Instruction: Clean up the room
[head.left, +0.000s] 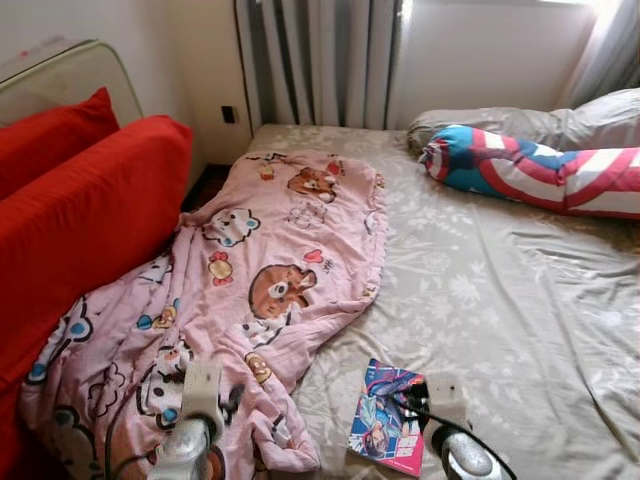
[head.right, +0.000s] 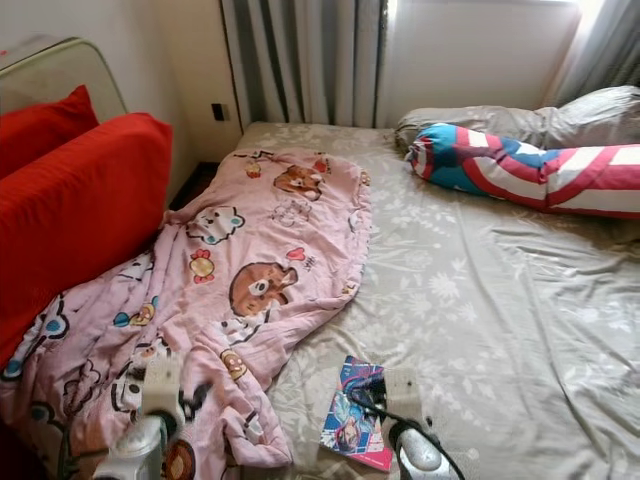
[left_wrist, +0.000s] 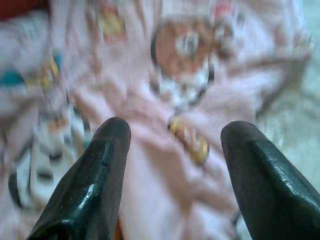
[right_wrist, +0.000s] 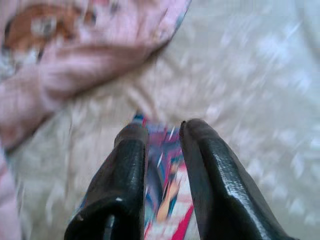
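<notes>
Grey striped curtains (head.left: 320, 60) are seen behind a big bed (head.left: 500, 300) with a flowery beige sheet. A pink cartoon blanket (head.left: 250, 280) is spread crumpled over the bed's left part, next to red cushions (head.left: 90, 220). A long red, white and blue pillow (head.left: 540, 170) is laid near the far right. A colourful comic book (head.left: 385, 417) is found flat on the sheet near the front edge, just beside the blanket. The left hand (left_wrist: 172, 165) is held over the blanket with its fingers wide apart. The right hand (right_wrist: 164, 165) is held over the book with its fingers almost together, and nothing is gripped.
</notes>
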